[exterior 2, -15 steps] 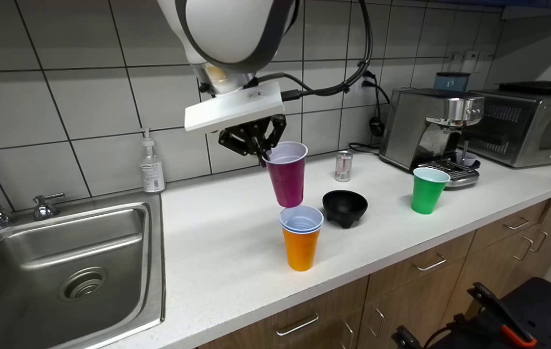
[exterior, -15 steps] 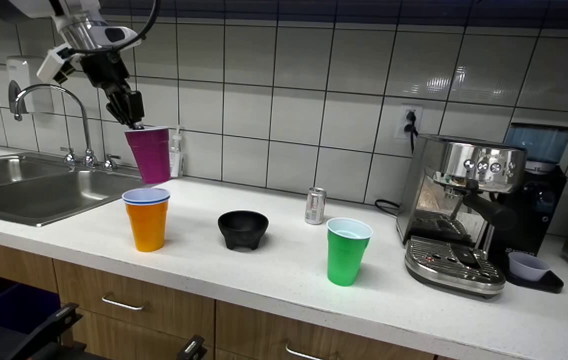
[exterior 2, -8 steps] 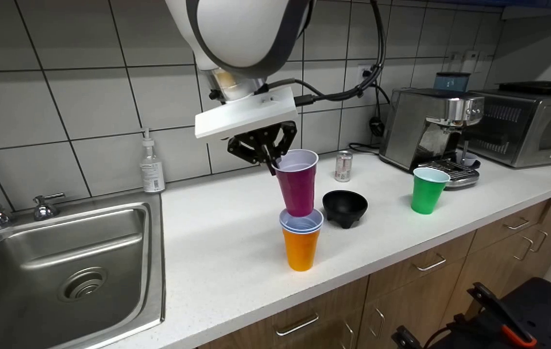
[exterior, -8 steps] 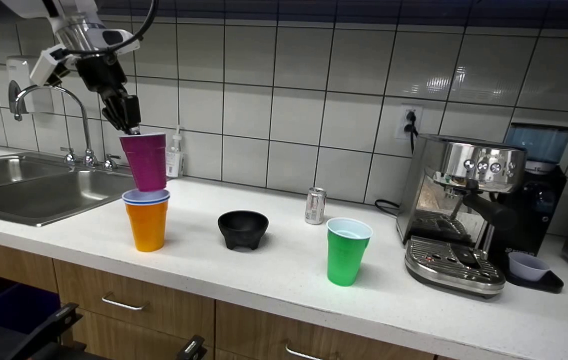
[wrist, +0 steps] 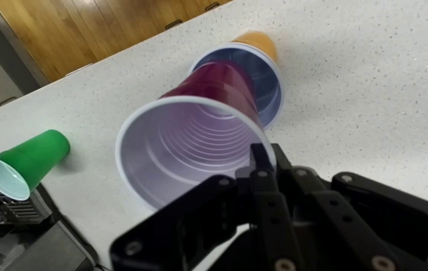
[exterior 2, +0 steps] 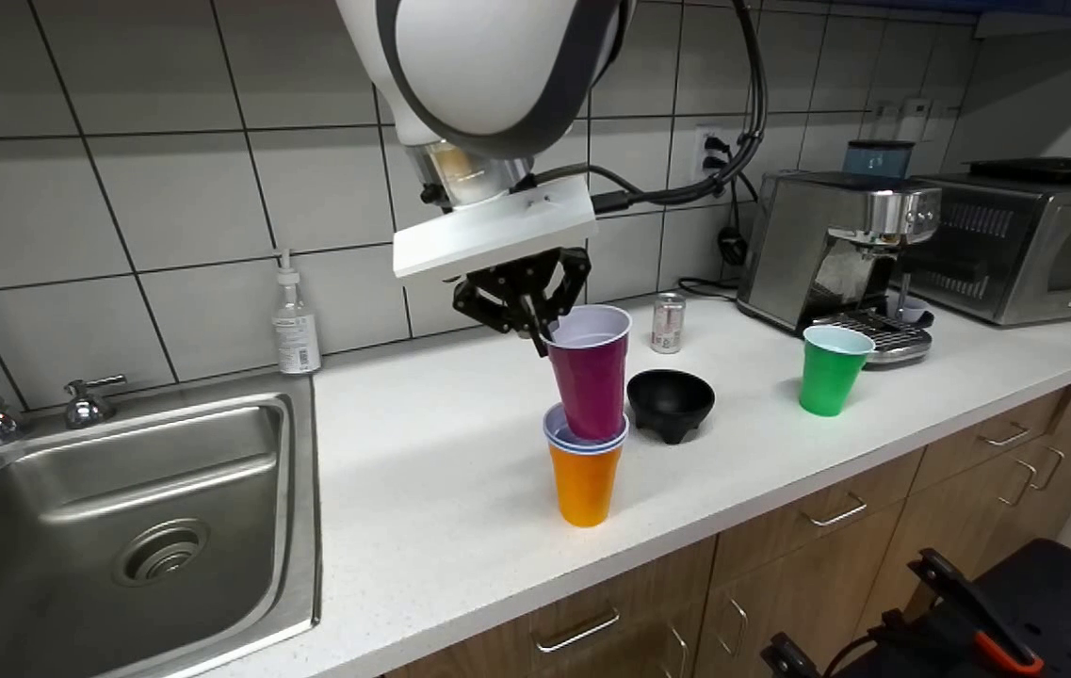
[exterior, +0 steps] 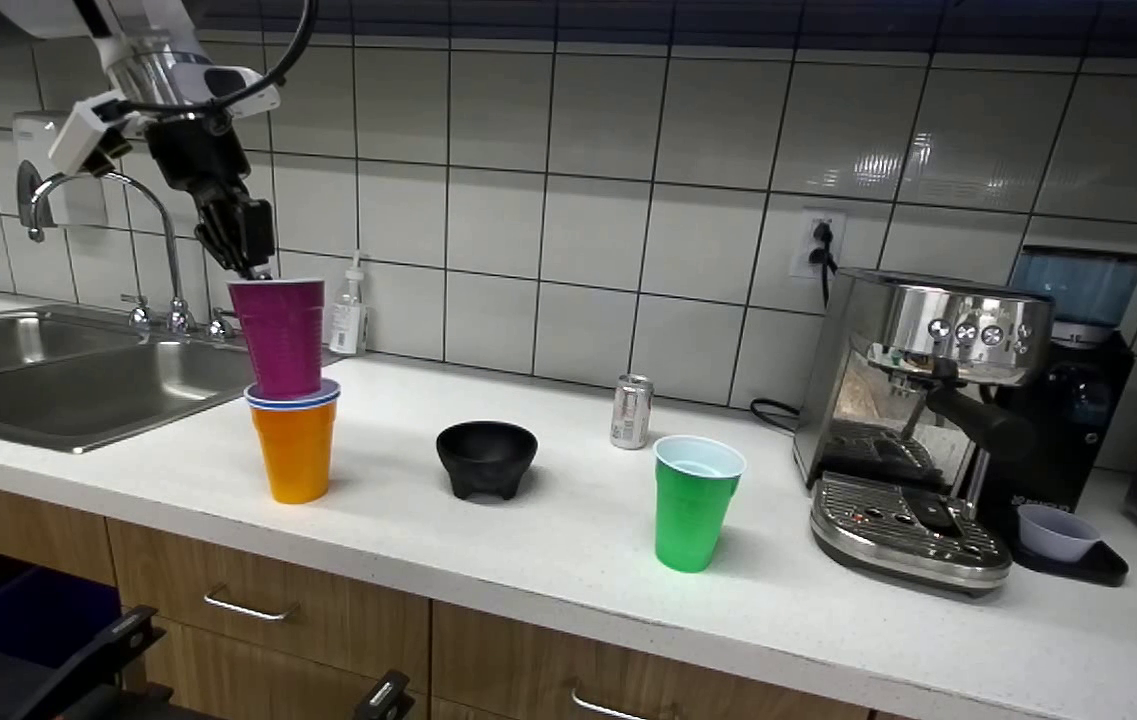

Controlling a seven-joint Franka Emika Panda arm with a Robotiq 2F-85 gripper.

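White counter (exterior 2: pixel 422 461) against tiled wall (exterior: pixel 498 220), steel sink (exterior 2: pixel 301 513) set in — hand (wrist: pixel 270 156) pinching the purple cup (exterior 2: pixel 592 386).

1. The arm (exterior 2: pixel 483 66) is white, banded dark grey.
2. The collar (exterior 2: pixel 488 176) is metallic, cables (exterior 2: pixel 758 94) black.
3. The white slab (exterior 2: pixel 497 228) is perhaps a camera housing.
4. The gripper (wrist: pixel 269 153) is black, screws (wrist: pixel 133 247) silvery.

Arm (exterior 2: pixel 493 66) hangs in from above, wrist (exterior: pixel 153 75) tilted. Gripper (wrist: pixel 270 151) points down at a slant, fingers (wrist: pixel 262 160) pinched nearly together.
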